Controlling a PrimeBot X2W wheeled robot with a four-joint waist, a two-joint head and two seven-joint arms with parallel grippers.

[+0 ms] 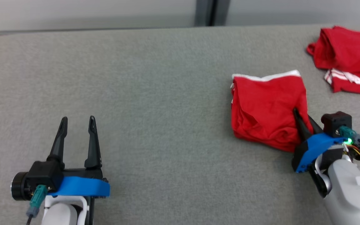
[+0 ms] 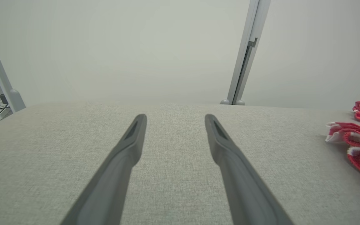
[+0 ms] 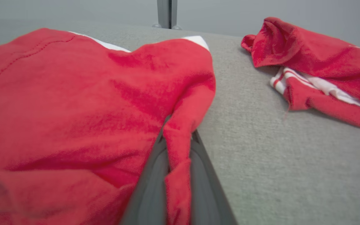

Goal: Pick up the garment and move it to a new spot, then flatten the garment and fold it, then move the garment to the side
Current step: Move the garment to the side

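right gripper [image 1: 302, 115] tight on garment [image 1: 261, 103]

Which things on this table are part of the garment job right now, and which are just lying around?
In the job:
- folded red garment, near edge pinched in the shut right hand
- grey table under it

Lying about:
- second red garment with white stripes, far right, apart from the first
- left hand, open above the table, holding nothing

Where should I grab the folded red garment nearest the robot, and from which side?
Grip the garment at its near right corner, from the robot's side: cloth bunches into a raised ridge, which the right gripper is shut on; the white-trimmed far edge lies flat.
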